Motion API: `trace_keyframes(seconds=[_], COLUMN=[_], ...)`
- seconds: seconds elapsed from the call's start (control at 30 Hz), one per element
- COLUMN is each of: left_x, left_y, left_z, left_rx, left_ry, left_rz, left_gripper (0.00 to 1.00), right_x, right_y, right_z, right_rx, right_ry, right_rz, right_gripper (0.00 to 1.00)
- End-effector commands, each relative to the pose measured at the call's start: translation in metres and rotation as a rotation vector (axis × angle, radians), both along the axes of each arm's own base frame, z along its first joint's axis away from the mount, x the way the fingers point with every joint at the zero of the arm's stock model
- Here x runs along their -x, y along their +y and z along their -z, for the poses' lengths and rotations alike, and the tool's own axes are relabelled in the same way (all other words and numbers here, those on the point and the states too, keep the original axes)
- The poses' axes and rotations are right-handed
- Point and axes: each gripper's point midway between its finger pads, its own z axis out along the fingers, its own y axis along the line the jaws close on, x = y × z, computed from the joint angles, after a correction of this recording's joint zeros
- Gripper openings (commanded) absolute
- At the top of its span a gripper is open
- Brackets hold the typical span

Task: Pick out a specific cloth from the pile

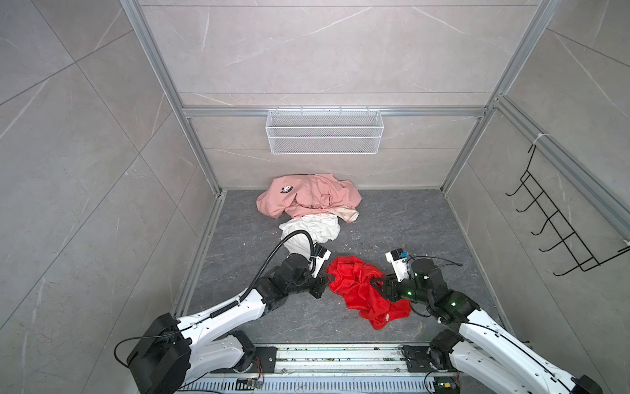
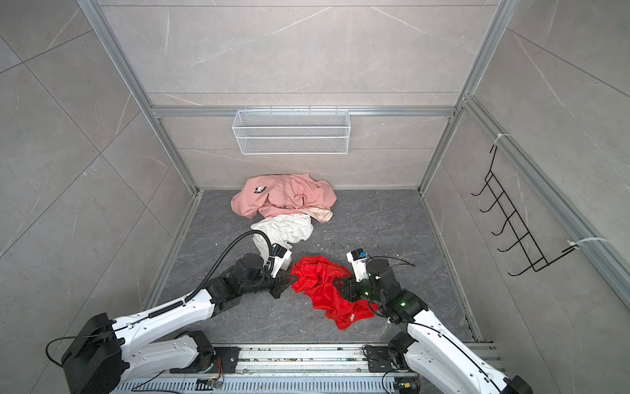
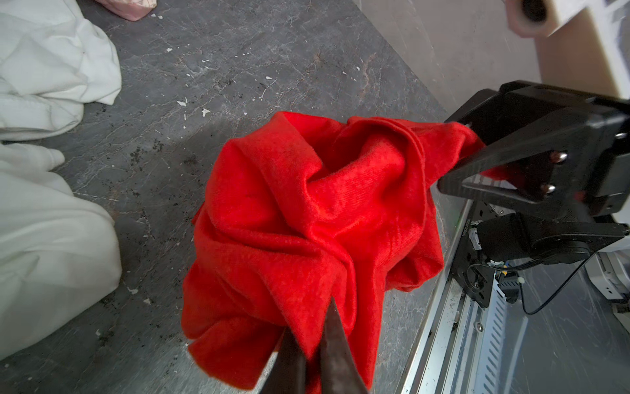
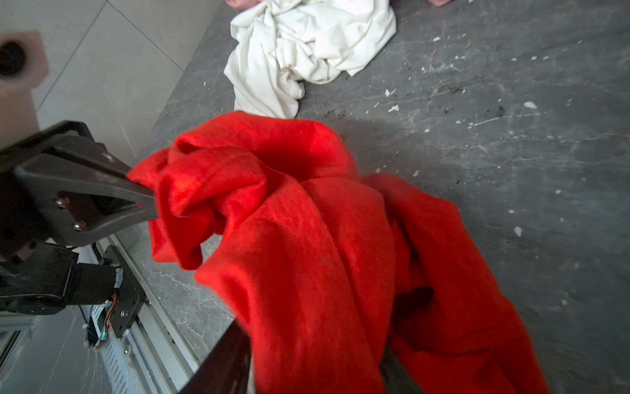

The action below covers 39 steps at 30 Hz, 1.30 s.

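The left end effector (image 1: 328, 283) is clenched on one edge of the cloth (image 1: 354, 290), a single bright red piece bunched up between it and the right end effector (image 1: 375, 283). The right one's jaws stand apart, with red folds lying loose between them. One small white tag (image 1: 387, 316) shows on the hem that trails past the right end effector toward its arm's base; I can't make out any writing on it.

Beyond the left end effector, apart from the red cloth, sits the pile (image 1: 306, 209), three pieces in all. They are one pale pink garment (image 1: 317, 194), one white garment (image 1: 317, 230) just beside that end effector's wrist, and one cream piece (image 1: 346, 215). The pink one carries one black-and-white badge (image 1: 287, 189), its lettering too small to read. The pile lies on the dark desk (image 1: 392, 221).
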Motion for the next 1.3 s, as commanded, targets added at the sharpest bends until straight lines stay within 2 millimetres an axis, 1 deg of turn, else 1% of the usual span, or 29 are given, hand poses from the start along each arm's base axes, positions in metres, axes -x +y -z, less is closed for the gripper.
trace_keyframes(seconds=[0.0, 0.13, 0.23, 0.33, 0.43, 0.5, 0.6, 0.77, 1.03, 1.27], left_x=[-0.004, -0.002, -0.001, 0.003, 0.009, 0.014, 0.02, 0.029, 0.036, 0.037], left_y=[-0.005, -0.005, -0.009, -0.016, -0.023, -0.027, -0.033, -0.04, -0.043, -0.045], left_z=[-0.01, -0.003, 0.001, 0.006, 0.014, 0.018, 0.028, 0.051, 0.079, 0.088], left_rx=[0.029, 0.009, -0.006, -0.028, -0.054, -0.069, -0.093, -0.149, -0.201, -0.209], left_ry=[-0.048, -0.047, -0.048, -0.054, -0.055, -0.058, -0.049, -0.019, 0.013, 0.023], left_rz=[0.007, 0.017, 0.031, 0.058, 0.091, 0.116, 0.144, 0.199, 0.213, 0.215], left_gripper=[0.0, 0.0, 0.0, 0.0, 0.0, 0.0, 0.0, 0.0, 0.0, 0.0], right_x=[0.0, -0.002, -0.005, -0.009, -0.013, -0.015, -0.019, -0.026, -0.032, -0.032], right_y=[-0.01, -0.016, -0.012, -0.003, 0.005, 0.009, 0.014, 0.018, 0.019, 0.013], right_z=[-0.025, -0.054, -0.07, -0.078, -0.079, -0.077, -0.066, -0.041, -0.01, 0.001], right_rx=[0.038, 0.037, 0.019, -0.014, -0.041, -0.049, -0.061, -0.059, -0.08, -0.069], right_ry=[-0.067, -0.156, -0.183, -0.182, -0.174, -0.166, -0.138, -0.078, -0.036, -0.032], right_rz=[0.019, 0.035, 0.026, 0.004, -0.011, -0.018, -0.018, -0.006, 0.043, 0.07], right_gripper=[0.52, 0.56, 0.57, 0.57, 0.57, 0.56, 0.56, 0.5, 0.46, 0.46])
